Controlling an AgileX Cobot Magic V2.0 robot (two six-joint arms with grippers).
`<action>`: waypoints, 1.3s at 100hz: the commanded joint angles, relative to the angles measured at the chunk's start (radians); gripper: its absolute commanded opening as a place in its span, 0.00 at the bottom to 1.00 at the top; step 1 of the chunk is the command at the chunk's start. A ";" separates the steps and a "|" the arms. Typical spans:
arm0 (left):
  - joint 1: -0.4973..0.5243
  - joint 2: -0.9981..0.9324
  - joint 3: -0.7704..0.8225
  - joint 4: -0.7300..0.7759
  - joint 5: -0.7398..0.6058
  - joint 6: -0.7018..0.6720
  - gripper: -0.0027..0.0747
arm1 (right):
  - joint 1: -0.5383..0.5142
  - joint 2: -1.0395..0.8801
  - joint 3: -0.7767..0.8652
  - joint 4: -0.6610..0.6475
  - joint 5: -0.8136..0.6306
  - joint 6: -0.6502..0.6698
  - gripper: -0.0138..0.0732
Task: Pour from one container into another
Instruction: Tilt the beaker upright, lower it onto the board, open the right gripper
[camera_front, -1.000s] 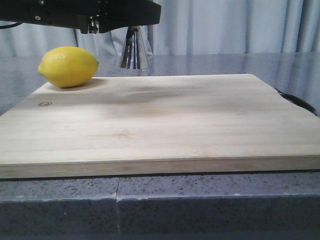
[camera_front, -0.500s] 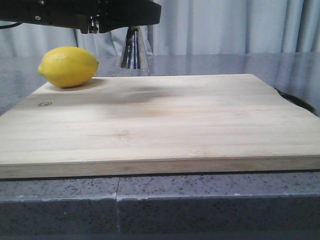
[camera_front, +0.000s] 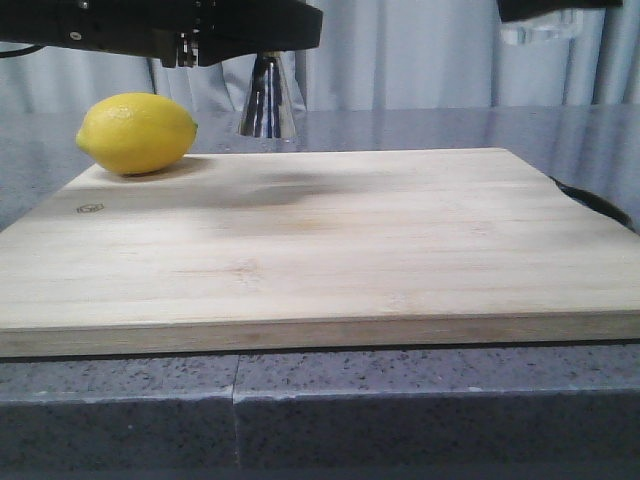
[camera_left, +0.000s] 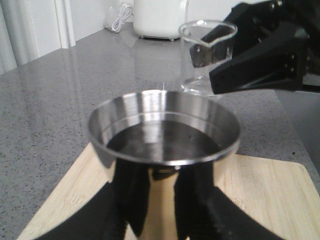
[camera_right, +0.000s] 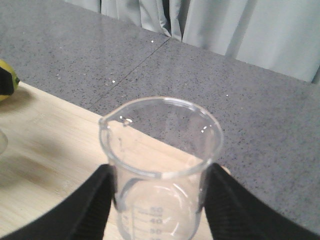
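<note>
Beaker (camera_right: 160, 165) clamped in right tool (camera_right: 157, 200), upright

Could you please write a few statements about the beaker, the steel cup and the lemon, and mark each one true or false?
1. The right pincer holds the glass beaker upright. True.
2. The lemon sits at the near right corner of the cutting board. False: it sits at the far left corner.
3. The left pincer grips the steel cup below its bowl. True.
4. The beaker is tipped over the steel cup, pouring. False: it is upright and apart from the cup.
5. The beaker rests on the cutting board. False: it is held up in the air.
</note>
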 joint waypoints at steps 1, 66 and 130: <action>-0.008 -0.051 -0.028 -0.092 0.100 -0.008 0.27 | -0.009 -0.018 0.059 0.060 -0.266 0.007 0.52; -0.008 -0.051 -0.028 -0.092 0.100 -0.008 0.27 | -0.009 0.319 0.198 -0.088 -0.837 0.230 0.52; -0.008 -0.051 -0.028 -0.092 0.100 -0.008 0.27 | -0.009 0.384 0.203 -0.109 -0.767 0.230 0.52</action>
